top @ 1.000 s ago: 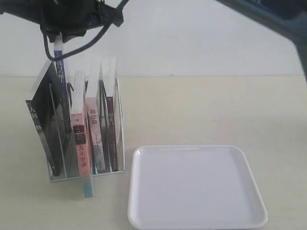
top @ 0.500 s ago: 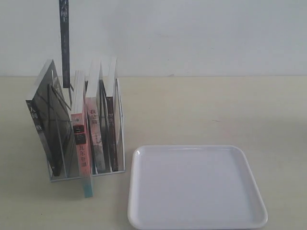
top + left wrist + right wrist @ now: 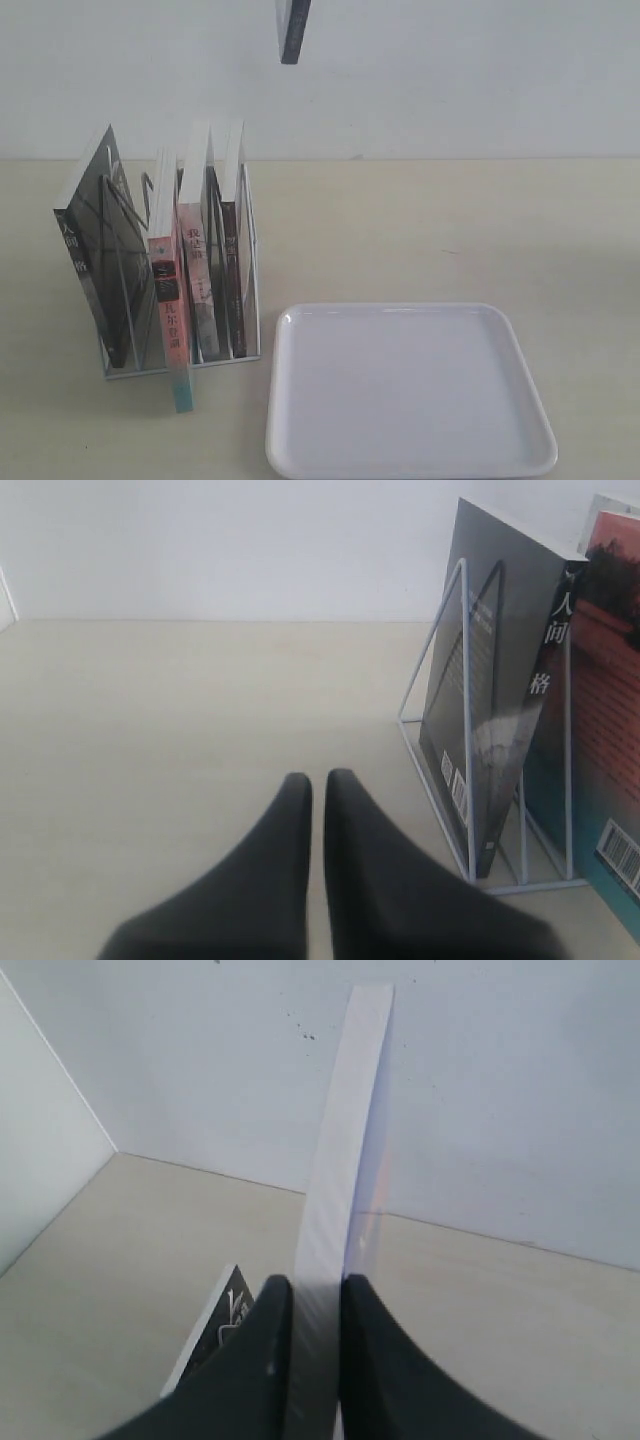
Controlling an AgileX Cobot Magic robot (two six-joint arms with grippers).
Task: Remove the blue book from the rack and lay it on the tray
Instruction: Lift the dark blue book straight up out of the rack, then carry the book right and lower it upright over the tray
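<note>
The blue book (image 3: 293,30) hangs high over the bench (image 3: 450,230), well clear of the rack (image 3: 256,300). In the exterior view only its lower corner shows, at the top edge, held about upright. Across that picture it lines up with the left rim of the tray (image 3: 410,390); how far back it hangs cannot be told. The right fingers (image 3: 275,1330) are clamped on the book, one on each cover, with its white page edge running up between them. A dark cover with white marks shows beside one finger; which book it is cannot be told.

The left fingers (image 3: 290,860) are pressed together and hold nothing. They sit low over bare bench, near the end of the rack where the black-grey book (image 3: 100,260) leans.

The rack stands on the bench just left of the tray, not touching it. The black-grey book tilts in its left slots. A pink-red-spined book (image 3: 170,300) juts forward past the rack's front wire, and further books stand to its right. The tray lies flat and bare.
</note>
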